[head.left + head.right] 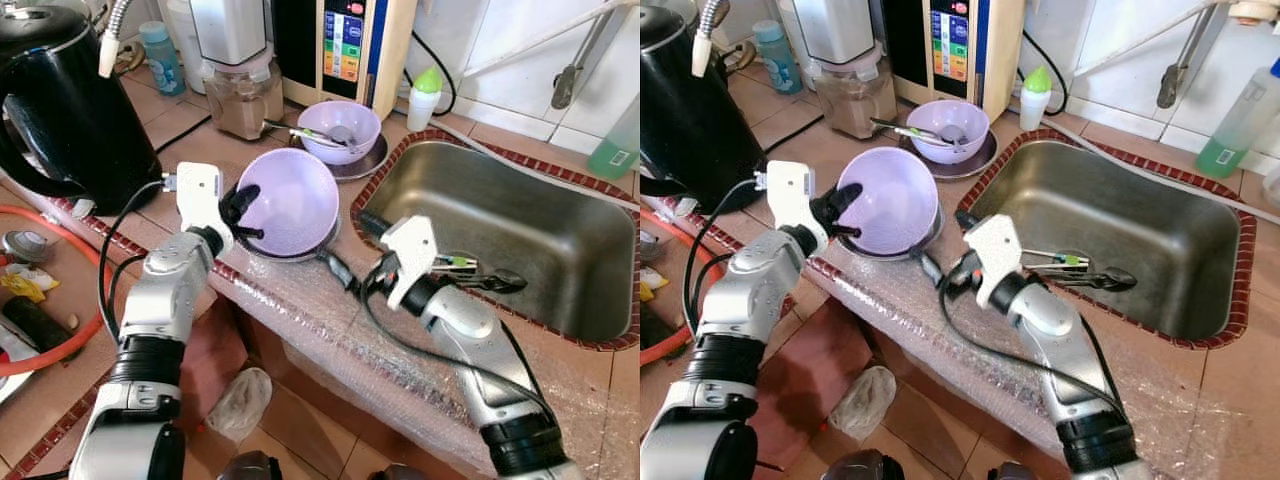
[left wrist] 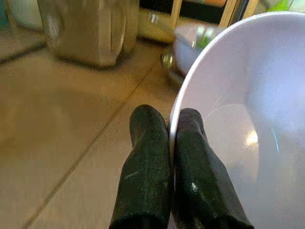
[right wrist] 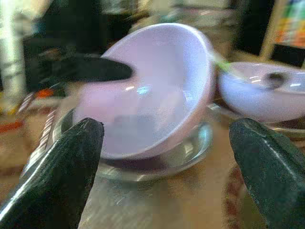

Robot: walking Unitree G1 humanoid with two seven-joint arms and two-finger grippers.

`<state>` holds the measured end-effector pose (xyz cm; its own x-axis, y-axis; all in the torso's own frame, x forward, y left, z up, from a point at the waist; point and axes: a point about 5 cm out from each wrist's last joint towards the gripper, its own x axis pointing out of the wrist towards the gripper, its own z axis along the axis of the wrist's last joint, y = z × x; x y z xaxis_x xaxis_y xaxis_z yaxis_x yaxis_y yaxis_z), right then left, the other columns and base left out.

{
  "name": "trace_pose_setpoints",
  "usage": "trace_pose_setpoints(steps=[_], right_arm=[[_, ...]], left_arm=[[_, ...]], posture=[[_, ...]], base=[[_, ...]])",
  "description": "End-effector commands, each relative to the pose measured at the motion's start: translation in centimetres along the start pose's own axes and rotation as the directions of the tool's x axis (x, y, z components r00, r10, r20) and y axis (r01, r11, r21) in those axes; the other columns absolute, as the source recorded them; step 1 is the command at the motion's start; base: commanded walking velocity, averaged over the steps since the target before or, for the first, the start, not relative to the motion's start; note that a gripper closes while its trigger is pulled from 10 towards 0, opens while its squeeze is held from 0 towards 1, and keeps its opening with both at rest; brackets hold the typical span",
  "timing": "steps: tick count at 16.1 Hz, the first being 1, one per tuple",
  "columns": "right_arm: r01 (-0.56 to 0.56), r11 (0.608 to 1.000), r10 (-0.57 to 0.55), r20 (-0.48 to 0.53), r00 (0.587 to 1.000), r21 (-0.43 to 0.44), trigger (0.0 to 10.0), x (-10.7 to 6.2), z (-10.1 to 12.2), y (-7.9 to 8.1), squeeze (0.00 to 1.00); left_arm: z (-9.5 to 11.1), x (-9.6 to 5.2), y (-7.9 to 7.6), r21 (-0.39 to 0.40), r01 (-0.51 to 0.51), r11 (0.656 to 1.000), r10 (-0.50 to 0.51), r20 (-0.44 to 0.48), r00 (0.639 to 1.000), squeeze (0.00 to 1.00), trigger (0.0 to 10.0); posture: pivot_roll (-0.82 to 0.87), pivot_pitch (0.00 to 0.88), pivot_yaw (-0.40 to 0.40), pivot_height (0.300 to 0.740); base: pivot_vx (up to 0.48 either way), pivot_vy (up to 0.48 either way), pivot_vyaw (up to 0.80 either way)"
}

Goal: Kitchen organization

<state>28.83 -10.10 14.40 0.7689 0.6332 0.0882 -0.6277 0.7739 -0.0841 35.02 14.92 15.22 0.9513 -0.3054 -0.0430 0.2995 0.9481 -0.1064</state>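
Two pincers worked: the left pincer (image 2: 169,125) pinched the tilted lilac bowl's (image 1: 295,200) rim, while the right pincer (image 3: 167,138) hovered spread beside it.

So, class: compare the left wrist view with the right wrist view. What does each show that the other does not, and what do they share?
Left wrist view alone: the left gripper's outer finger shut on the rim of the tilted lilac bowl, with a blurred jar standing behind on the tiled counter.

Right wrist view alone: the right gripper open and apart from the bowl, and the metal plate under the bowl.

Both: the left gripper's inner finger, the tilted lilac bowl and a second lilac bowl beyond it.
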Motion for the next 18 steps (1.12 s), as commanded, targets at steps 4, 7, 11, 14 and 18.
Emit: trace_pose_setpoints(steps=[4, 7, 11, 14, 18], right_arm=[[0.208, 0.977, -0.209, 0.044, 0.977, 0.037, 10.0, 1.2, 0.6, -1.7, 0.00], [0.237, 0.966, -0.244, 0.055, 0.968, 0.100, 0.0, 1.8, 0.5, -1.8, 0.00], [0.329, 0.927, -0.341, 0.043, 0.939, 0.178, 0.0, 2.1, 0.5, -3.0, 0.00], [0.398, 0.892, -0.407, -0.002, 0.914, 0.212, 0.0, 1.8, 0.2, -4.1, 0.00], [0.463, 0.821, -0.470, -0.067, 0.880, 0.334, 0.0, 0.8, -0.8, -5.2, 0.00]], left_arm=[[1.8, -0.1, -1.5, 0.131, 0.032, 0.991, -0.055, 0.173, 0.983, 0.00, 0.0], [2.5, -0.2, -2.6, 0.186, 0.068, 0.980, -0.113, 0.243, 0.963, 0.00, 0.0], [2.3, -0.6, -4.2, 0.246, 0.127, 0.961, -0.196, 0.283, 0.939, 0.00, 0.0], [2.5, -0.5, -4.4, 0.248, 0.120, 0.961, -0.195, 0.303, 0.933, 0.00, 0.0], [2.8, -0.5, -4.4, 0.249, 0.115, 0.962, -0.195, 0.325, 0.925, 0.00, 0.0]], posture=[[-0.08, 0.009, 0.039, 0.740], [-0.08, 0.005, 0.037, 0.740], [-0.08, 0.003, 0.037, 0.740], [-0.08, 0.001, 0.037, 0.740], [-0.08, 0.001, 0.036, 0.740]], base=[[0.000, 0.000, 0.00], [0.000, 0.000, 0.00], [0.000, 0.000, 0.00], [0.000, 0.000, 0.00], [0.000, 0.000, 0.00]])
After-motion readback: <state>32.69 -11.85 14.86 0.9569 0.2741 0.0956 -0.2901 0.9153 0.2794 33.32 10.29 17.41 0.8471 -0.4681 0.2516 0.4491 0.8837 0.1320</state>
